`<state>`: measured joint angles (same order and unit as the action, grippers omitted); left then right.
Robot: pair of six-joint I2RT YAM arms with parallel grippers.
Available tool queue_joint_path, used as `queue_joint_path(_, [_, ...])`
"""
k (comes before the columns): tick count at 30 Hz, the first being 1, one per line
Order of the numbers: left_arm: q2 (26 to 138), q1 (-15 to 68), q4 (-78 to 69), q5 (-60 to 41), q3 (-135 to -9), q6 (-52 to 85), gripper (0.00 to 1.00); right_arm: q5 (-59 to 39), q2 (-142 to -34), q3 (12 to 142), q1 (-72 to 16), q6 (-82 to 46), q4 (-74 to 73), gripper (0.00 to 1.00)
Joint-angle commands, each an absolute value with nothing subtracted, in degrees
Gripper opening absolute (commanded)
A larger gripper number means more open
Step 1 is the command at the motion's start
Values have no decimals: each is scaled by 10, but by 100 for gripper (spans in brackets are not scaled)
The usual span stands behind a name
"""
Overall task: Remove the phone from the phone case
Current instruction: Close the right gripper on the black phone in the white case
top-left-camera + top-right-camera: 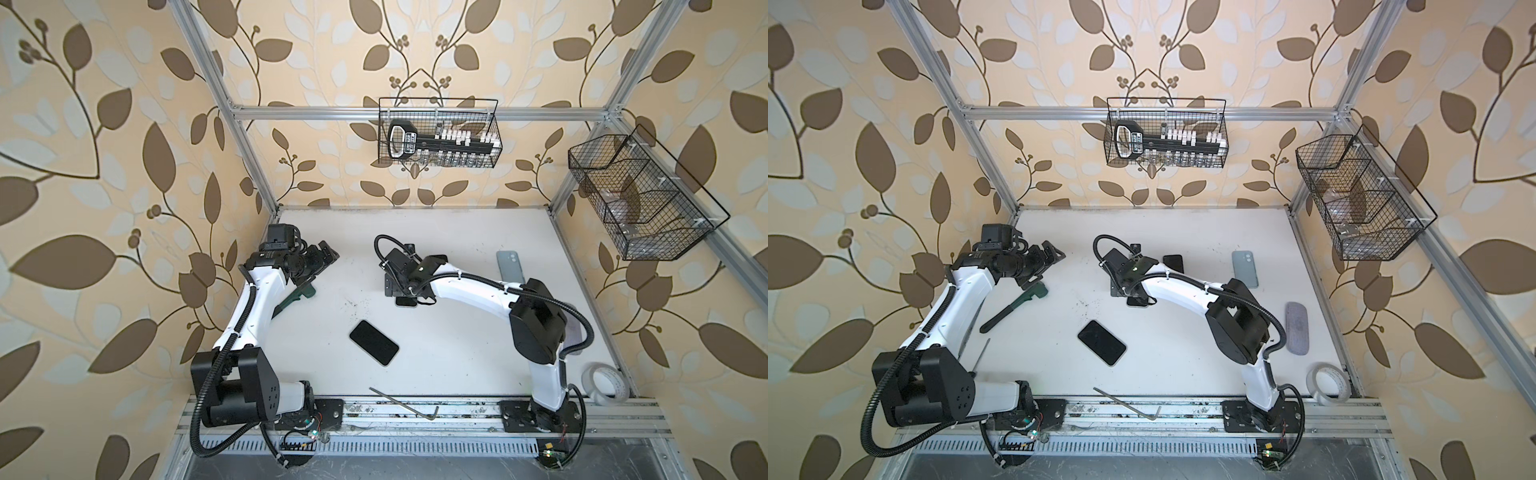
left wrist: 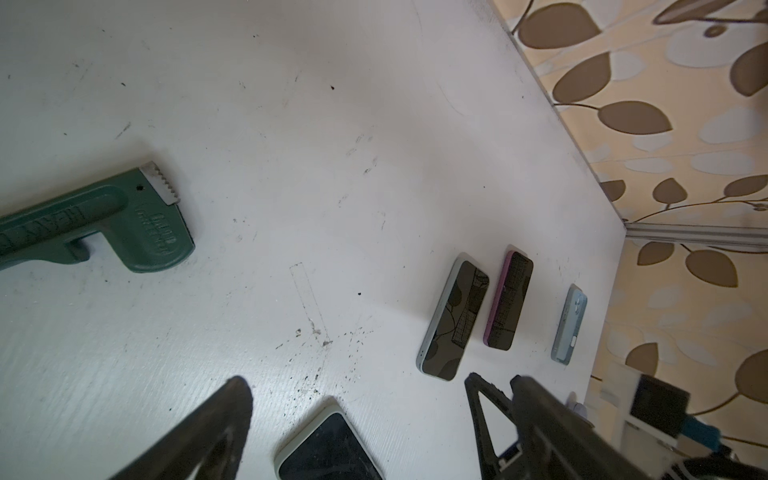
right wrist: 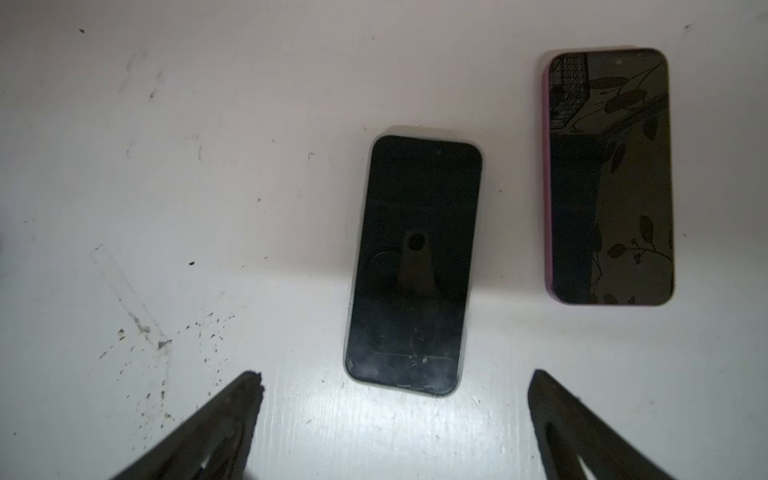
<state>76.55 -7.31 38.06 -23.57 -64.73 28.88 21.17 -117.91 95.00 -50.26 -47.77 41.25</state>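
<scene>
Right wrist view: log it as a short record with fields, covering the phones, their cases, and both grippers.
phones: two, screens up on white table
centre phone: pale grey-green case, dark screen, under right gripper, untouched
other phone: pink case, lying apart beside it
right gripper: open, empty
left gripper: open, empty
task: centre phone in its case

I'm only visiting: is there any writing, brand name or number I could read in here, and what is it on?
"HEAV": raised letters on the handle of the green wrench, seen in the left wrist view; the rest runs out of the picture.
Raised stamp on the wrench's head: too blurred to read.
White label on the black tool in the wire basket: too small to read.
</scene>
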Motion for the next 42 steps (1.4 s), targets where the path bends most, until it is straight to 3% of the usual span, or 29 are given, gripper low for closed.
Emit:
queue_joint_path(1, [756, -85, 387, -257, -650, 280, 99, 207, -1222, 994, -508, -488, 466, 100])
queue_joint_path(16, [750, -122, 347, -318, -624, 308, 99, 197, -1276, 1008, -490, -498, 483, 100])
queue_joint_path(42, [744, -124, 343, -323, -619, 308, 99, 152, -1317, 1010, -471, -466, 463, 83])
